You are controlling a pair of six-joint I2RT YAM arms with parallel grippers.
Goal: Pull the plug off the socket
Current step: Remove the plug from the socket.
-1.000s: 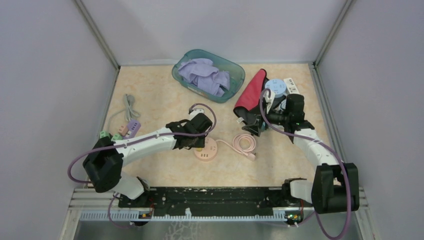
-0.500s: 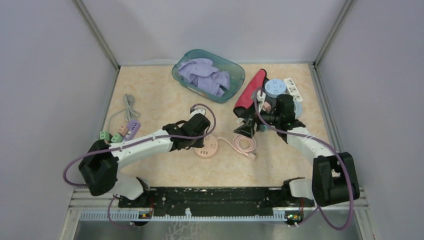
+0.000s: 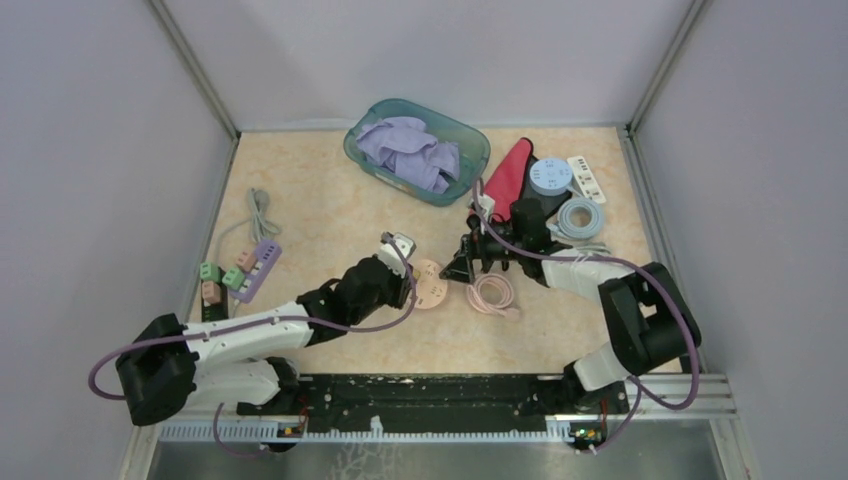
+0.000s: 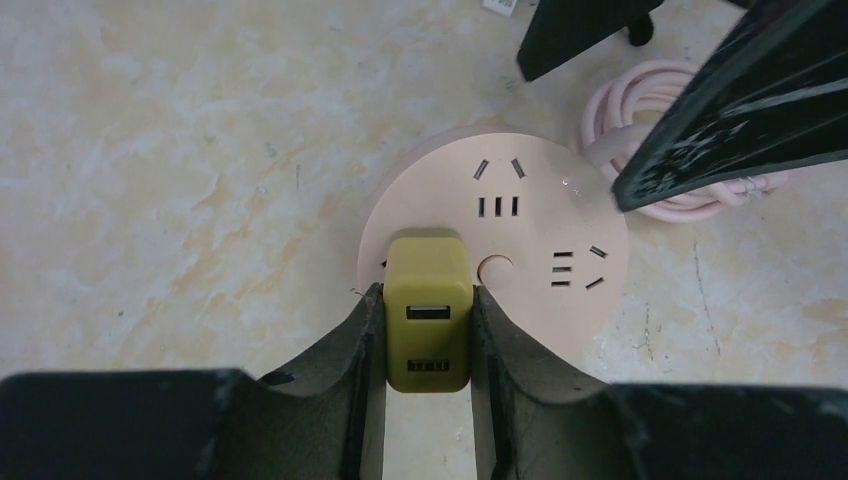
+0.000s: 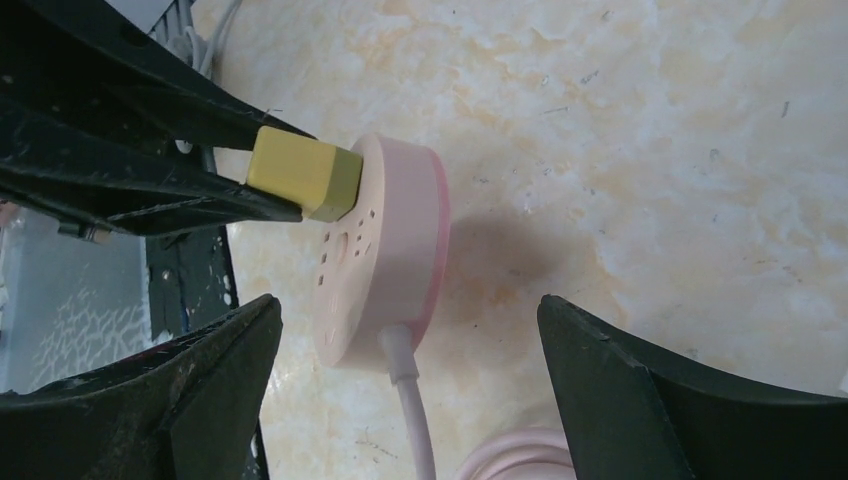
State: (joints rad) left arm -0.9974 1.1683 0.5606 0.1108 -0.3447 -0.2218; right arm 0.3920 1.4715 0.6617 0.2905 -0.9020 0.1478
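Left wrist: yellow plug [image 4: 428, 335], in pink socket [image 4: 545, 225], pinched by left end effector [image 4: 428, 300]; right end effector [image 5: 405, 305] agape.

The left gripper [image 3: 250, 335] has risen a little — the socket [image 3: 431, 284] now tilts up, shifted right, with its plug [image 4: 427, 325]; the right gripper [image 3: 462, 264] has swung left to centre — spread wide.

Left tool [image 3: 408, 276] at pink socket [image 3: 433, 285], right tool [image 3: 460, 268] just beside it

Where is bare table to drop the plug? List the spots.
Bare table lies between the pink socket and the near edge, and between the grey cable and the teal bin. Crowded: far right, around the red cloth.
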